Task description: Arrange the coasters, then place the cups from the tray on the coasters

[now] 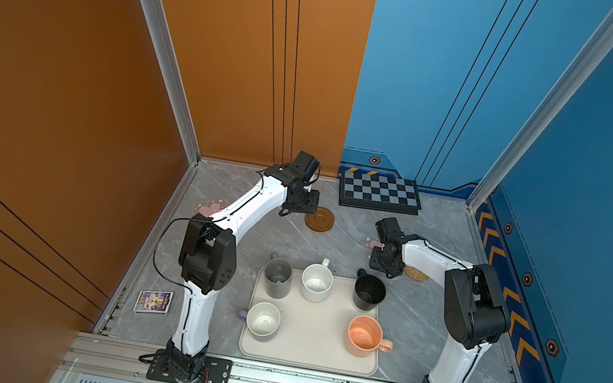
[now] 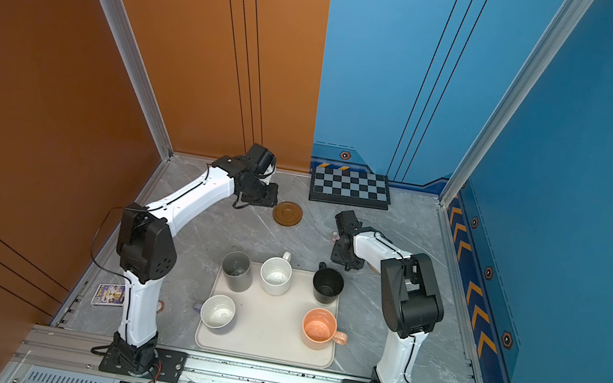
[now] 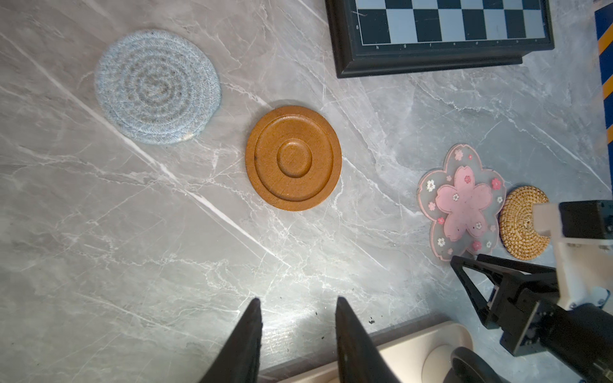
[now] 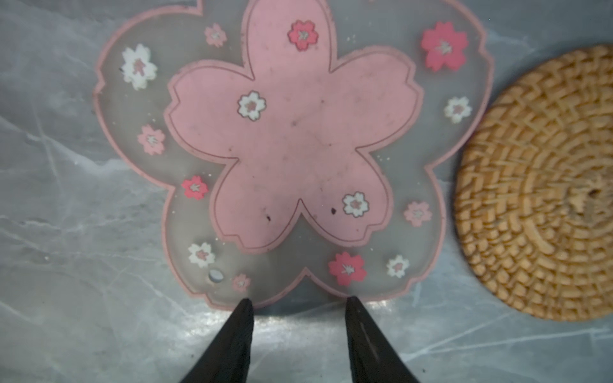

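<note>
Five cups stand on the cream tray (image 1: pixel 312 345): grey (image 1: pixel 277 277), speckled white (image 1: pixel 316 283), black (image 1: pixel 368 292), peach (image 1: pixel 365 336) and lavender (image 1: pixel 263 319). Behind the tray lie the coasters: a pink flower (image 1: pixel 208 206), grey-blue knitted (image 3: pixel 156 87), brown disc (image 1: pixel 319 219), a second pink flower (image 4: pixel 295 132) and tan rattan (image 4: pixel 544 185). My left gripper (image 3: pixel 297 303) hangs open and empty above bare table, short of the brown disc (image 3: pixel 293 158). My right gripper (image 4: pixel 300 301) is open, its tips at the near edge of the second flower coaster.
A black-and-grey chequered board (image 1: pixel 380 192) lies at the back wall. A small card box (image 1: pixel 153 302) sits at the front left, and a red-and-white sticker (image 2: pixel 161 306) is beside the left arm's base. Walls close in the left, back and right sides.
</note>
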You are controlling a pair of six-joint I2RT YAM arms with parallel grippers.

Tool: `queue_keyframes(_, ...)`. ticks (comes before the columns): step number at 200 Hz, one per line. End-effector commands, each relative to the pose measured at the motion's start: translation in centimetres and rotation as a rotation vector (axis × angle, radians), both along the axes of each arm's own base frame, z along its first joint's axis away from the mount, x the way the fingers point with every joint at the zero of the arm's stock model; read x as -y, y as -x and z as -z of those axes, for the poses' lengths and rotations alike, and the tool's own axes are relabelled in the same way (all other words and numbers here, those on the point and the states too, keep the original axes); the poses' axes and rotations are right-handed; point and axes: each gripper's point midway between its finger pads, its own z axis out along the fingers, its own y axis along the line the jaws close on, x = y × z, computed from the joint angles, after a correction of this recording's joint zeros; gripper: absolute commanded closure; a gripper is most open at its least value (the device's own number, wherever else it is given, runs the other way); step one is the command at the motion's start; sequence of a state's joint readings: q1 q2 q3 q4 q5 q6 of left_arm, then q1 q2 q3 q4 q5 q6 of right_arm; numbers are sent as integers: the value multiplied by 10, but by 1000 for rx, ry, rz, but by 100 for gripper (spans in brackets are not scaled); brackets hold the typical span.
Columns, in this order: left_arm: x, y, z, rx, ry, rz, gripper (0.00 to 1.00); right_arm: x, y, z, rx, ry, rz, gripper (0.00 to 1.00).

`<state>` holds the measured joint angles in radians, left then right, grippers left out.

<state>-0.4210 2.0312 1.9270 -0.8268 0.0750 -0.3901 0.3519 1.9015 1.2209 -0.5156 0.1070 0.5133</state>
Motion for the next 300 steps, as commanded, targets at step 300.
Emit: queue_keyframes(300, -21, 44, -9, -8, -53, -46, 63, 111, -16, -61, 186, 51, 283, 43)
